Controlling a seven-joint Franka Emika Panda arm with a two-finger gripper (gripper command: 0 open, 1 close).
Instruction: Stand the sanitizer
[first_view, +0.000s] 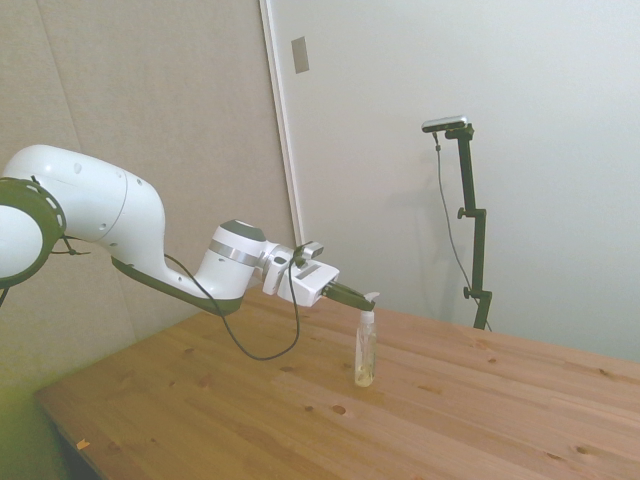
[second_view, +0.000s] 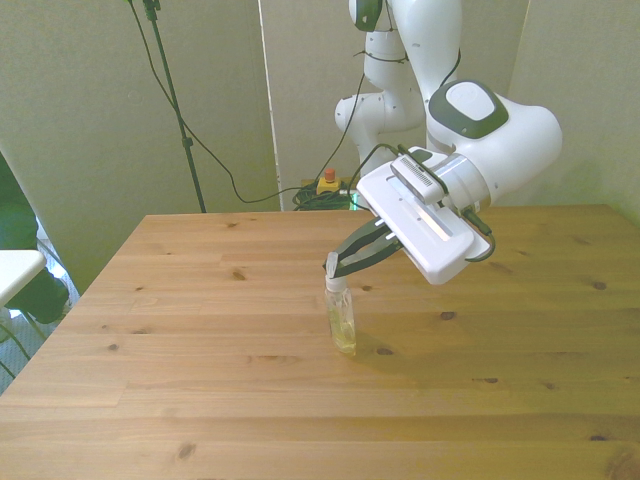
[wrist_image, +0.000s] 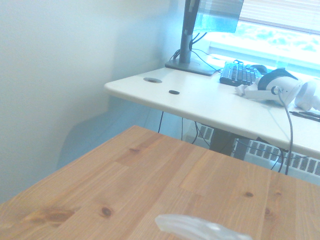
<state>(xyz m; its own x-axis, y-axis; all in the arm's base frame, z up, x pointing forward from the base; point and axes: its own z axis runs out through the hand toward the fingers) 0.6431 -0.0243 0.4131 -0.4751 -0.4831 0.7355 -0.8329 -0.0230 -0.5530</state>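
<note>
clear yellowish sanitizer (second_view: 341, 318), white nozzle

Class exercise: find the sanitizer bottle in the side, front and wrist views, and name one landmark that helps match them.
Side view: the sanitizer stands upright mid-table, the gripper at its pump.
Front view: the sanitizer stands centre-table, below the gripper.
Wrist view: only a blurred pale part shows.
Shared landmark: the wooden table.

You see the sanitizer (first_view: 366, 350) standing upright on the bench (first_view: 480, 410). The gripper (first_view: 362, 297) reaches in level, its fingers (first_view: 350, 295) at the white pump nozzle.
</note>
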